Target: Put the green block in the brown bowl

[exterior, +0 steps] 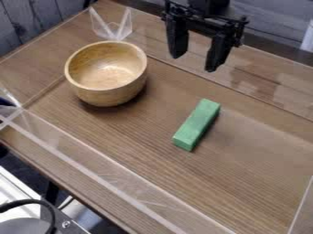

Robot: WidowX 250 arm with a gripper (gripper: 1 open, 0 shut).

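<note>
The green block [197, 124] lies flat on the wooden table, right of centre, its long side running diagonally from near left to far right. Left of it and farther back stands the brown bowl [106, 72], round, light wood, nothing inside. My gripper [199, 51] hangs at the top of the view, behind the block and to the right of the bowl. Its two black fingers [178, 41] point down and stand well apart, with nothing between them. It touches neither the block nor the bowl.
The wooden table [110, 137] is ringed by low clear plastic walls [49, 151]. A clear folded plastic piece [113, 27] sticks up just behind the bowl. The table's near left edge drops off to dark equipment below.
</note>
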